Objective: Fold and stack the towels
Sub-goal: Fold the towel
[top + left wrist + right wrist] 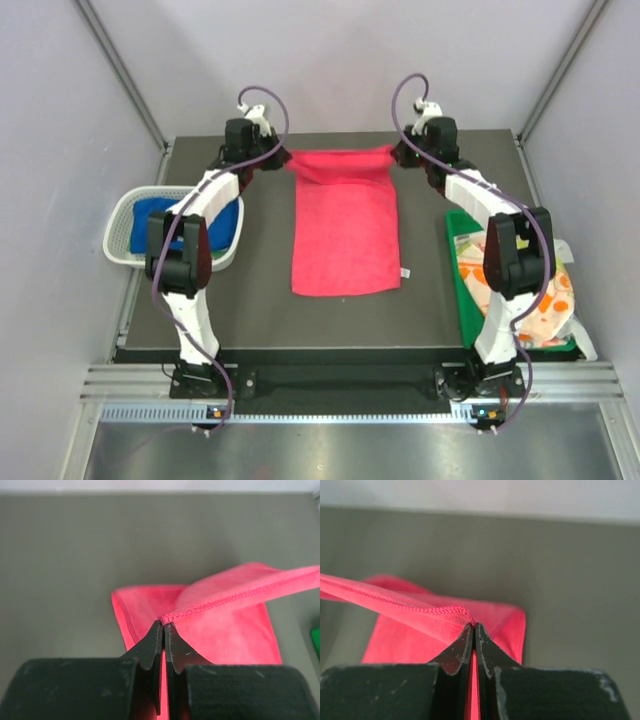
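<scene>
— Left gripper (163, 625): how does it stand?
— Pressed together on the far left corner of the pink-red towel (345, 225); in its wrist view the hemmed corner sits right at the black fingertips, with no gap between them; from there the hem runs off to the right, lifted above the cloth below.
— And the right gripper (472, 626)?
— Likewise closed, clamped on the far right corner; the stitched edge meets its tips and stretches away to the left.
— Where does the towel lie?
— In the middle of the dark table (250, 320), its long side running from near to far; the near part lies flat; the far edge is raised between the two grippers, and the cloth just under it sags in a loose fold; a small white tag (405, 272) sticks out at the near right corner.
— Any other towels?
— A blue towel (155, 208) lies in the white mesh basket (115, 235) at the left edge of the table, partly hidden by the left arm (190, 230); on the right a green tray (462, 300) holds a white towel with orange print (553, 300), partly behind the right arm (510, 255); whether that one is folded I cannot tell.
</scene>
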Tool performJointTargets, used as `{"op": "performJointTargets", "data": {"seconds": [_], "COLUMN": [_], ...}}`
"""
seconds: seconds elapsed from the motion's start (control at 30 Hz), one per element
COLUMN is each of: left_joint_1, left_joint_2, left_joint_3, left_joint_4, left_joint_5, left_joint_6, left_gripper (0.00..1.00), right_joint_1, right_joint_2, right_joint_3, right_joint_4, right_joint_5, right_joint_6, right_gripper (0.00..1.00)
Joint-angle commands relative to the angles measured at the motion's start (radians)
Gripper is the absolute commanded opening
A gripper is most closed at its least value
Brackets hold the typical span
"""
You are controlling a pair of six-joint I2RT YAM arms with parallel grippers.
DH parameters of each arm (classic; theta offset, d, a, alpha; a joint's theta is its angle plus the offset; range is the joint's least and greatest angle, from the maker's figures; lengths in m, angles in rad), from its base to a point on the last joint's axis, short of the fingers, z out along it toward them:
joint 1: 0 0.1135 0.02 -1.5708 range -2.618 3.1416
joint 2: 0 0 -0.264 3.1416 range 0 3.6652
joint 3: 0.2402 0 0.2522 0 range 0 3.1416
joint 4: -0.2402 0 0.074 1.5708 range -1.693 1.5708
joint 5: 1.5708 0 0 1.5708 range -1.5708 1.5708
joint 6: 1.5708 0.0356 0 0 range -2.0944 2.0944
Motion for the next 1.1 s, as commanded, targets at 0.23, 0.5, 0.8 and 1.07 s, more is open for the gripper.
{"op": "performJointTargets", "data": {"seconds": [0.23,0.5,0.8,1.07], "left_joint_1": [-0.103,-0.183,-0.275,-0.310], "left_joint_2": [-0.309,-0.437,-0.544,-0.641], "left_joint_3": [-0.390,-0.541,-0.607,-0.686], "left_joint_4": [0.125,0.041,-0.124,-0.179], "left_joint_5": [-0.132,-0.276,-0.411,-0.445], "left_joint_6": [-0.022,-0.062,-0.036,-0.070], "left_gripper": [0.00,0.00,0.00,0.00], "right_joint_1": [0.012,0.067,0.122,0.131], "right_joint_2": [-0.304,-0.444,-0.601,-0.725], "right_joint_3": [-0.438,-0.618,-0.752,-0.868], "right_joint_4": [0.162,0.135,0.061,0.043], "right_joint_5": [0.010,0.073,0.148,0.156], "right_joint_6": [0.133,0.167,0.184,0.185], "right_gripper": [0.00,0.00,0.00,0.00]}}
